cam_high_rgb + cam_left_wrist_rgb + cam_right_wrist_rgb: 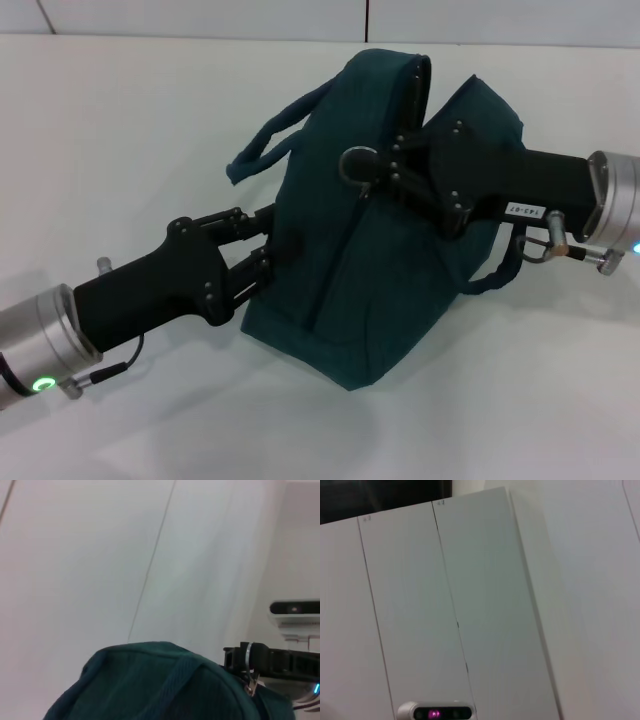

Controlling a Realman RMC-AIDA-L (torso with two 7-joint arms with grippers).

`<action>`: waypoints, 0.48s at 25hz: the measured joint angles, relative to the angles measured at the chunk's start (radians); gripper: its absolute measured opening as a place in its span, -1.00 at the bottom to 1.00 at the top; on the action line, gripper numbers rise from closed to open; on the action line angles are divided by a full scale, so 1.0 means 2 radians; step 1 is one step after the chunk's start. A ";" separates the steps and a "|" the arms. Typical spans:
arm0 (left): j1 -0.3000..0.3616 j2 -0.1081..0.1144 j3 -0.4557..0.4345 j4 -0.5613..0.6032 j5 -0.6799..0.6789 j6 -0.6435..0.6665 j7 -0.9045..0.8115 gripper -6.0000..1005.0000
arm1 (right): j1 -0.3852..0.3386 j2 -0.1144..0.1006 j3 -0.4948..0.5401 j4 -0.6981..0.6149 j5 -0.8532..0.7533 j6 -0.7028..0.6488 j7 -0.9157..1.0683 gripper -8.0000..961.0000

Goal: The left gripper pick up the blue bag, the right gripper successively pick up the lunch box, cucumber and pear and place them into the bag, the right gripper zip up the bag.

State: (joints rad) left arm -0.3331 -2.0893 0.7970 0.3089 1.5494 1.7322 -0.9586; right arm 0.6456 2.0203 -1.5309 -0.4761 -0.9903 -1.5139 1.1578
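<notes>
In the head view alone, both grippers (268,262) (385,172) are at the bag (370,290).

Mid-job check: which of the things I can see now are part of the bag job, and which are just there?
Part of the job:
- blue bag
- left gripper, at the bag's side
- right gripper, at the zip pull ring on top of the bag

Just there:
- white table
- white cabinet

Lunch box, cucumber and pear are not visible.

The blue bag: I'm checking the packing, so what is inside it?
Nothing inside shows. The blue bag stands on the white table, its fabric covering any contents. The left gripper is at its side and the right gripper at the zipper ring.
</notes>
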 joint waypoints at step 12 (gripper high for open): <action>0.000 0.001 0.021 0.001 0.006 0.000 0.012 -0.76 | -0.030 0.001 0.025 0.000 0.038 -0.014 -0.022 -0.96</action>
State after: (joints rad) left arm -0.3325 -2.0865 0.8397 0.3099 1.5619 1.7321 -0.9344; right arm 0.5850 2.0218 -1.4806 -0.4771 -0.9147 -1.5423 1.1137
